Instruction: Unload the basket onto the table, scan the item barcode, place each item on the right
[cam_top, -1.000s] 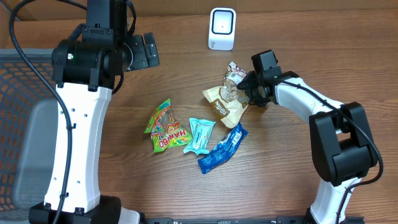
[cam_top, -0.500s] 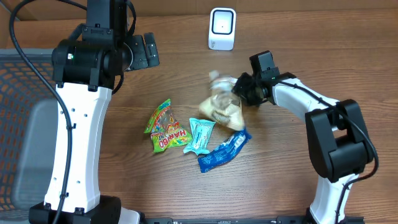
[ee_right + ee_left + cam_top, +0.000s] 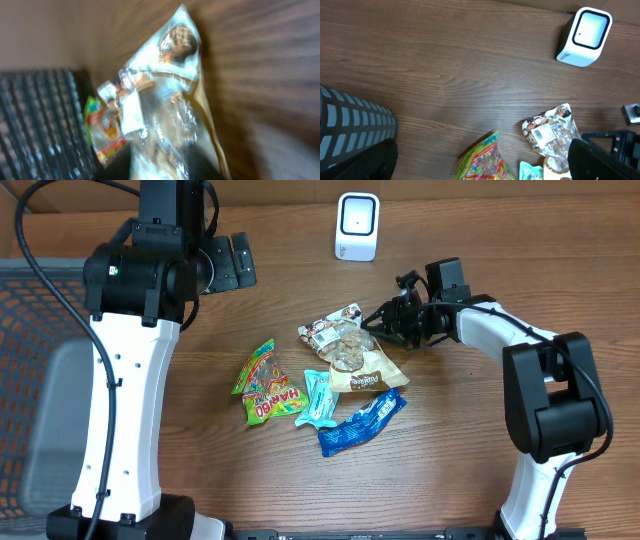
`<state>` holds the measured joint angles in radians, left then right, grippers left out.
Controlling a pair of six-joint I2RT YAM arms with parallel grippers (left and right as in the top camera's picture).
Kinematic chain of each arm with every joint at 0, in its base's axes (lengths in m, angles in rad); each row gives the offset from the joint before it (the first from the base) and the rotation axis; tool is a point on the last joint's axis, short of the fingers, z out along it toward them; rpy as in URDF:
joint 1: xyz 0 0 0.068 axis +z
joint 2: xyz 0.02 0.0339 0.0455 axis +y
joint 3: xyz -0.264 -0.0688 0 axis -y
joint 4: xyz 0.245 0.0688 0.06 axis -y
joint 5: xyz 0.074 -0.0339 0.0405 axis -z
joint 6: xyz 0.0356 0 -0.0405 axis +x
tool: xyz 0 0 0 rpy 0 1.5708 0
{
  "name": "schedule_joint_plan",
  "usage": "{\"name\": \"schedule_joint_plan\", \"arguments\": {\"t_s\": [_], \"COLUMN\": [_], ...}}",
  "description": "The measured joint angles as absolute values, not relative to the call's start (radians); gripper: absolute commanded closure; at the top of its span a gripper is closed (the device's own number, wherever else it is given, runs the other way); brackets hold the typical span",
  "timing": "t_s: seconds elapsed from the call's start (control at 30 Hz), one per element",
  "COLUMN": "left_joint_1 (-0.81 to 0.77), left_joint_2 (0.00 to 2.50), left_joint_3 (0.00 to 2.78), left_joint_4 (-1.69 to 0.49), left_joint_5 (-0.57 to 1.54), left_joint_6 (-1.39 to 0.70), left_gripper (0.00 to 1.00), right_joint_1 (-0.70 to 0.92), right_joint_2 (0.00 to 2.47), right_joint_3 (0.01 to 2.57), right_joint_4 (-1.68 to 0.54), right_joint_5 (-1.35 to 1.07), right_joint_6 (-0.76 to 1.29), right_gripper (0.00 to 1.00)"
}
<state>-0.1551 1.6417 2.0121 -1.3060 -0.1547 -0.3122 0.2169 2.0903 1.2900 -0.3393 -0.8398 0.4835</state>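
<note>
The snack packet (image 3: 352, 358) lay flat on the wooden table (image 3: 470, 450) near the middle, short of the white scanner (image 3: 357, 226) and well apart from it. The right gripper (image 3: 378, 321) was low over the table at the packet's far right edge, its tips at or just beside the clear film. The body of the packet spread away from them toward the left arm's side and back toward the robot. From where I stood I could not tell whether those fingers were clamped on the edge, merely touching it, or slightly apart. The right wrist view was badly smeared and showed mainly the packet up close. The packet's long axis ran on a slant. Its printed header end, with a white label (image 3: 322, 335) facing up, pointed away to the left, and its cream end pointed nearer and to the right. That nearer end rested against a teal packet (image 3: 320, 398) and a blue packet (image 3: 362, 420), with a bag of Haribo sweets (image 3: 265, 385) further left. The left gripper (image 3: 235, 262) hung high over the far left of the table, well apart from everything, its fingers (image 3: 355, 162) spread wide with nothing between them.
</note>
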Motion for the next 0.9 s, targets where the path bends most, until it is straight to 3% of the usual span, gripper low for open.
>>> {"name": "schedule_joint_plan", "arguments": {"t_s": [0.13, 0.4, 0.57, 0.7, 0.9], "left_joint_1": [-0.155, -0.155, -0.155, -0.155, -0.155], "left_joint_2": [1.642, 1.642, 1.642, 1.642, 1.642], "left_joint_3": [2.012, 2.012, 2.012, 2.012, 2.012], "left_joint_4": [-1.306, -1.306, -1.306, -1.306, -1.306], "left_joint_5": [-0.155, -0.154, -0.155, -0.154, -0.155], "left_joint_6": [-0.312, -0.312, -0.312, -0.312, -0.312], "left_gripper": [0.0, 0.0, 0.0, 0.0, 0.0], "right_joint_1": [0.235, 0.374, 0.463, 0.498, 0.507], "right_joint_2": [2.09, 2.067, 2.065, 2.065, 2.065], "right_joint_3": [1.295, 1.317, 1.322, 1.32, 1.316], "right_joint_4": [-0.477, -0.517, -0.527, -0.528, -0.505], "right_joint_5": [-0.731, -0.589, -0.477, -0.364, -0.296], "right_joint_6": [0.44, 0.44, 0.562, 0.674, 0.738], "right_gripper": [0.27, 0.24, 0.7, 0.95, 0.96]}}
